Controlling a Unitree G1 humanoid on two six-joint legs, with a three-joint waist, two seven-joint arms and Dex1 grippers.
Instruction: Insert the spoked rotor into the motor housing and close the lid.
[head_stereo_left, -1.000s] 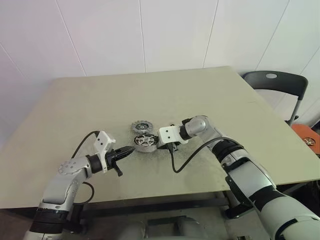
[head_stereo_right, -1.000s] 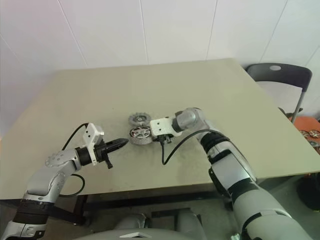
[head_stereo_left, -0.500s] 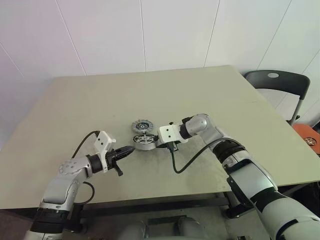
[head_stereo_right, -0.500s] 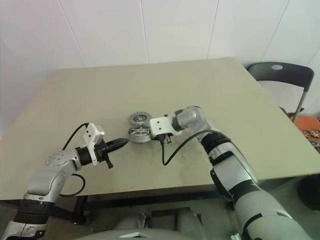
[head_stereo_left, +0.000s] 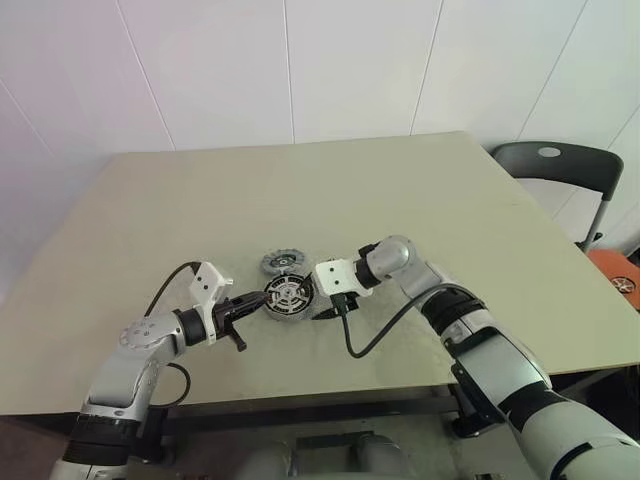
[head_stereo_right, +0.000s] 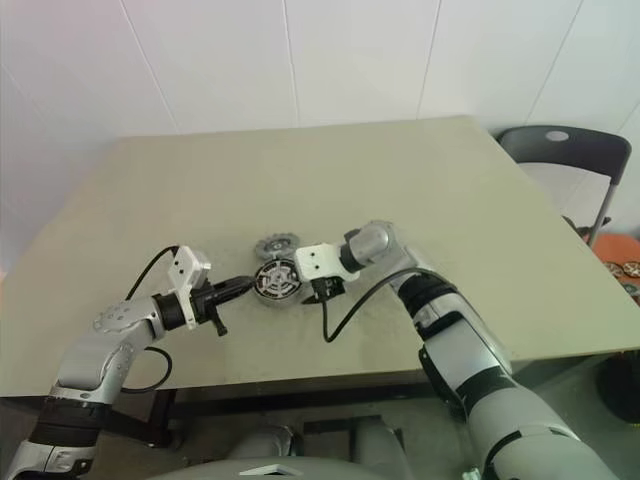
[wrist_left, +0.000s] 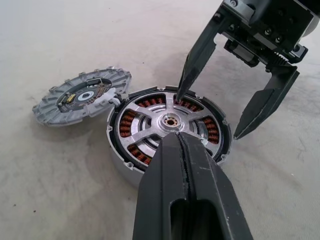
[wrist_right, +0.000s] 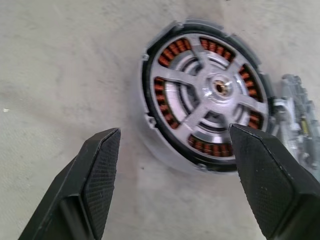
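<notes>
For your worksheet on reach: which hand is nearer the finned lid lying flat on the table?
Right. The right hand sits close by the lid; the left hand is farther off, at the motor housing.

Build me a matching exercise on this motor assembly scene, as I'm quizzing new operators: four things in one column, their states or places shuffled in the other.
Things:
1. left hand
2. right hand
3. motor housing
4. grey finned disc

States or places:
A. lies on the table right beside the housing
B. fingers spread wide apart
C. fingers shut together, tip over the housing
D. copper windings show between silver spokes

Pairs: 1-C, 2-B, 3-D, 4-A
</notes>
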